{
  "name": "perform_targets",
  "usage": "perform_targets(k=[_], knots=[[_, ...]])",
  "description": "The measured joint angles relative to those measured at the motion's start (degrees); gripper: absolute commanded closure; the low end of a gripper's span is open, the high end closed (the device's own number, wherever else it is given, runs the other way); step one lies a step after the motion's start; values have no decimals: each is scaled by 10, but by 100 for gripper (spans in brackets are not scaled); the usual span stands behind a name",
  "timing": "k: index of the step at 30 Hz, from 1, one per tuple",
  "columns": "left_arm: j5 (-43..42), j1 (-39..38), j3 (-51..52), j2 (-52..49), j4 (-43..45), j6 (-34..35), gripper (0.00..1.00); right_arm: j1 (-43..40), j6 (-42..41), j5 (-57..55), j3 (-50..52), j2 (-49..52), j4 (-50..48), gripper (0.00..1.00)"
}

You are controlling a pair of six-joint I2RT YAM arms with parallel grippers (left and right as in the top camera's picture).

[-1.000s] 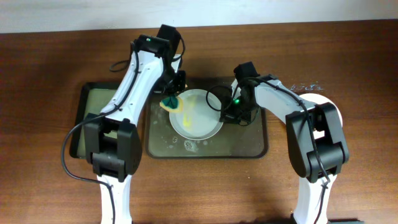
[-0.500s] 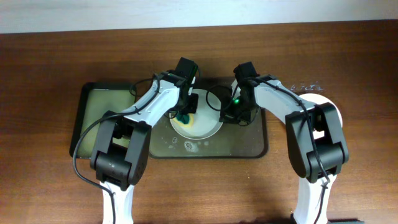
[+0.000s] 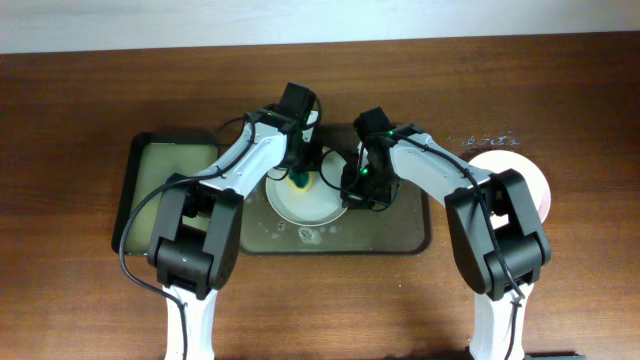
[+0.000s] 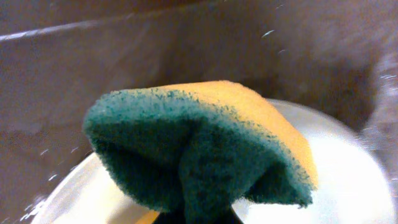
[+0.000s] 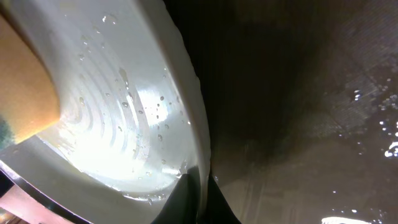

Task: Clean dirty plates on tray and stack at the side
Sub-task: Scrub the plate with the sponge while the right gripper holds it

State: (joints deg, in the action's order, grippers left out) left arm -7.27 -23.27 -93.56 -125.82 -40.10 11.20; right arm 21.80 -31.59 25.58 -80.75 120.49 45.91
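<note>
A white plate lies in the large dark tray, wet with yellow smears. My left gripper is shut on a green-and-yellow sponge and presses it on the plate's upper part. My right gripper is shut on the plate's right rim; its fingers pinch the rim at the bottom of the right wrist view. The sponge's yellow side shows at the left there. A pale plate sits on the table at the right, partly hidden by my right arm.
A smaller narrow dark tray stands to the left of the large tray. Water drops and foam lie on the large tray's floor. Brown tabletop surrounds both trays; a few drops glint at the back right.
My left gripper brought the sponge from the plate's upper-left edge onto the plate. My right gripper shifted left along the rim, and the plate moved slightly left.
</note>
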Motion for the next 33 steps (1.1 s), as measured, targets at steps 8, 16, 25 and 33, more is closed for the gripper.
perform_targets(k=[8,16,25,33], knots=[[-54,1,-1,-3,125,20,100,1,3,3,0,0,2,96],[146,0,-61,-3,-39,63,100,10,20,16,3,1,-12,96],[-3,7,-79,-3,-197,-52,100,-30,54,23,1,6,-70,96],[31,-17,-37,-3,-95,-71,100,-38,93,4,-17,11,-34,96]])
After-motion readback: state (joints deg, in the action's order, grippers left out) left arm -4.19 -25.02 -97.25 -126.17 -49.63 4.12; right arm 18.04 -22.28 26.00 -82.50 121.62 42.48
